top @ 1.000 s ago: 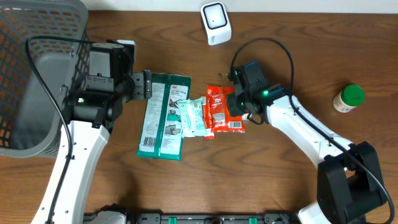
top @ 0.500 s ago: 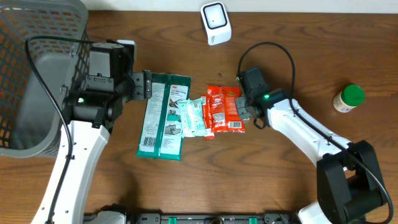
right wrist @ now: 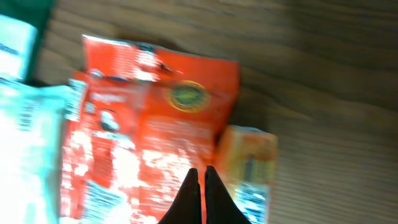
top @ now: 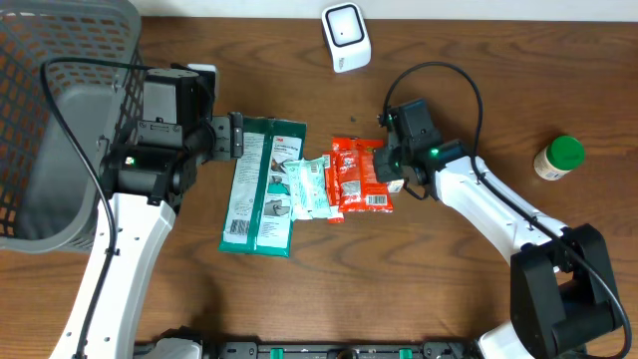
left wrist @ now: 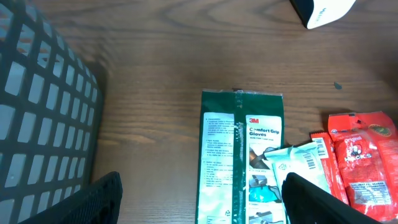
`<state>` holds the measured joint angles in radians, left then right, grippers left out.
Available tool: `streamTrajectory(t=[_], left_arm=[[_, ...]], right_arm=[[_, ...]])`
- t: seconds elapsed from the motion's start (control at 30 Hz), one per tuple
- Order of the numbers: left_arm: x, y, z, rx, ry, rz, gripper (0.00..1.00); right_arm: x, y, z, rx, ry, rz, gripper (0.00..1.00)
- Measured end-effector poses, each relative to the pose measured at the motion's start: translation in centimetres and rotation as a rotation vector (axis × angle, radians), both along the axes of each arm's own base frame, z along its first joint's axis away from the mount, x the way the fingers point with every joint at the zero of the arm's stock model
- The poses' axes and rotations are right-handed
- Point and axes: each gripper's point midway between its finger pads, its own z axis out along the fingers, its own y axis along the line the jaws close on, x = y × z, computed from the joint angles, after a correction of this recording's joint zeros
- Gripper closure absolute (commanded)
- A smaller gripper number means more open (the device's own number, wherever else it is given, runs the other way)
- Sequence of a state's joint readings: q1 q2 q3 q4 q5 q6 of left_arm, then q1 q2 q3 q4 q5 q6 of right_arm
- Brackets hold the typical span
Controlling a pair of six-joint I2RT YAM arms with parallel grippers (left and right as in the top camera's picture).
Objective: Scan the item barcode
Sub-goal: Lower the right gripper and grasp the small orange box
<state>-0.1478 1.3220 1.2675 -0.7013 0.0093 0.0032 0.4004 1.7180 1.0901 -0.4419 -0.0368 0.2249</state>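
Red snack packet, long axis twelve-to-six, lies just nine o'clock of my right hand, whose fingers are pressed together.

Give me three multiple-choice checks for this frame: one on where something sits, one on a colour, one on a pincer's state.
1. In the overhead view, where is the white scanner?
A. top centre, beyond the red packet
B. at the bottom edge
C. at the far right

2. What colour is the cap of the bottle at the right?
A. red
B. green
C. white

3. How does the right pincer stand?
A. wide open
B. shut and empty
C. shut on the bottle

Answers:
1. A, the white scanner sits top centre, above the red packet.
2. B, the cap is plainly green.
3. B, its fingers meet over the red packet with nothing between them.
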Motion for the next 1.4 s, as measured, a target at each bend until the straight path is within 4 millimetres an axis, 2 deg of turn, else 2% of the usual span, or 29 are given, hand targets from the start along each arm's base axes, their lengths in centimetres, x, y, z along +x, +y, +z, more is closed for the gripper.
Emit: streamTrajectory(t=[0.17,0.37,0.53,0.6,0.7,0.97,1.1,1.3,1.4], left_arm=[[0.0,0.0,0.0,0.0,0.0,0.0,0.17],[0.0,0.0,0.0,0.0,0.0,0.0,0.18],[0.0,0.0,0.0,0.0,0.0,0.0,0.18],[0.0,0.0,0.0,0.0,0.0,0.0,0.18],[0.0,0.0,0.0,0.0,0.0,0.0,0.18],[0.0,0.0,0.0,0.0,0.0,0.0,0.17],[0.0,0.0,0.0,0.0,0.0,0.0,0.17],[0.0,0.0,0.0,0.0,0.0,0.0,0.18],[0.0,0.0,0.0,0.0,0.0,0.0,0.17]], right_arm=[[-0.2,1.2,0.3,0.092,0.026,-0.027,0.99],[-0.6,1.3,-0.1,0.095,0.052,-0.047,0.99],[-0.9,1.2,-1.8,0.073,0.094,-0.056,0.99],[-1.1,0.5,-2.9,0.033,0.113,-0.072,0.99],[-1.2,-1.2,-3.4,-0.051,0.11,-0.111,0.99],[-1.2,-6.6,-3.0,-0.282,0.078,-0.21,0.99],[-0.8,-7.8,-2.4,-0.34,0.054,-0.184,0.9],[-2.0,-8.5,-1.9,-0.403,0.106,-0.115,0.63],[-1.6,-8.0,-0.9,-0.38,0.091,-0.103,0.61]])
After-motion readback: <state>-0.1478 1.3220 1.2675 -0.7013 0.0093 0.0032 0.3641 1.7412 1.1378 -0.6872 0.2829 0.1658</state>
